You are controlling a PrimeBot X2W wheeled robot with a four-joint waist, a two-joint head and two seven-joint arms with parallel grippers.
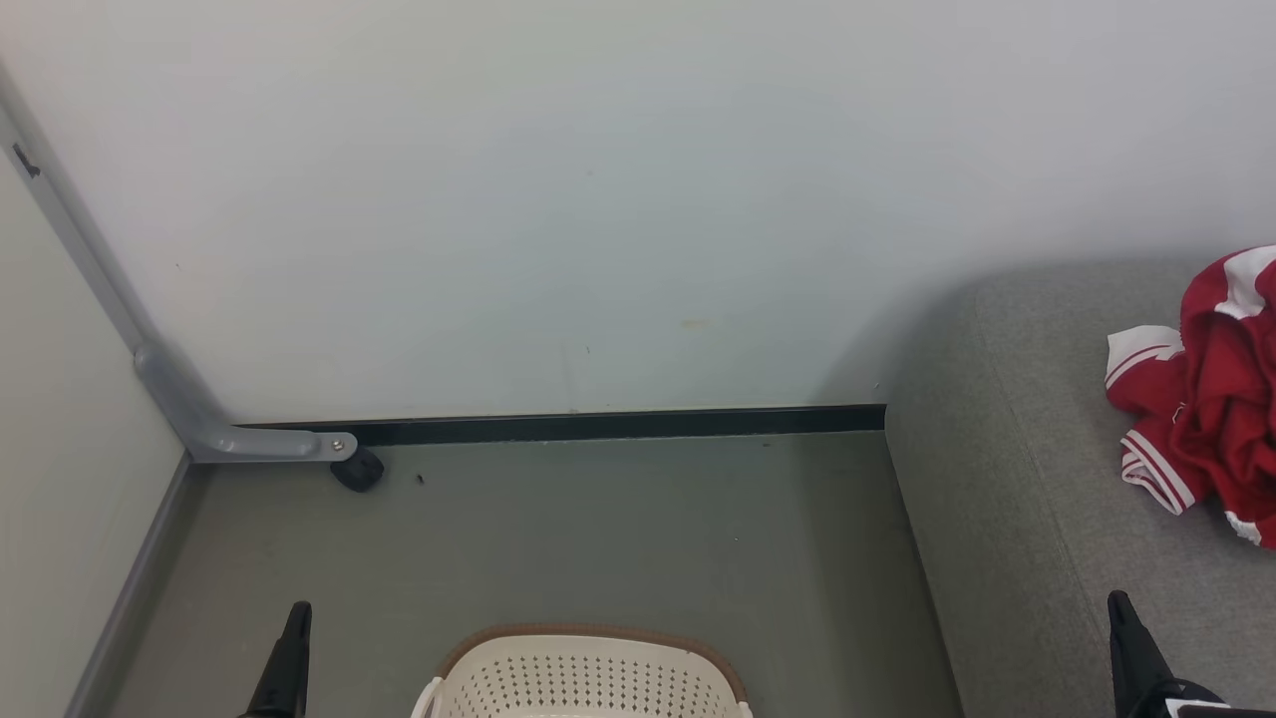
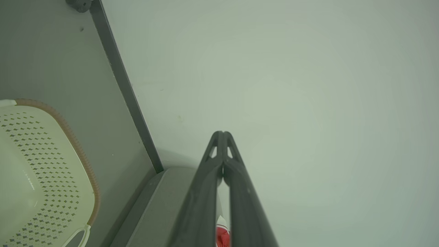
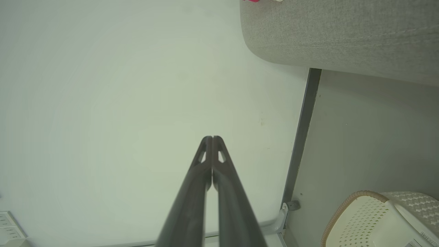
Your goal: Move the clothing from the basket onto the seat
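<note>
On the grey seat point(image 1: 1017, 479), at the far right of the head view, lies the clothing point(image 1: 1211, 389). It is a bright red heap with white stripes and white cuffs, all crumpled up. Part of it runs off the edge of the picture. The seat is soft, with a round corner, and its back end meets the wall point(image 1: 598, 199).

The basket point(image 1: 588, 678) stands on the floor point(image 1: 598, 529), to the left of the seat and apart from it. It is cream-white with lots of little holes and a brown rim. Its near part is cut off at the bottom of the head view.

The left gripper point(image 1: 298, 608) points up at the lower left, beside the basket but not touching it. In the left wrist view its two dark fingers point(image 2: 202, 192) are pressed together at the tips, and they hold nothing.

The right gripper point(image 1: 1119, 598) points up at the lower right, over the front of the seat and apart from the red heap. In the right wrist view its fingers point(image 3: 192, 199) are pressed together too, with nothing between them.

The wall is pale and plain. A black strip point(image 1: 618, 424) runs along its bottom edge. In the left corner a grey metal leg point(image 1: 239, 439) ends in a small black wheel point(image 1: 357, 469) on the floor.
</note>
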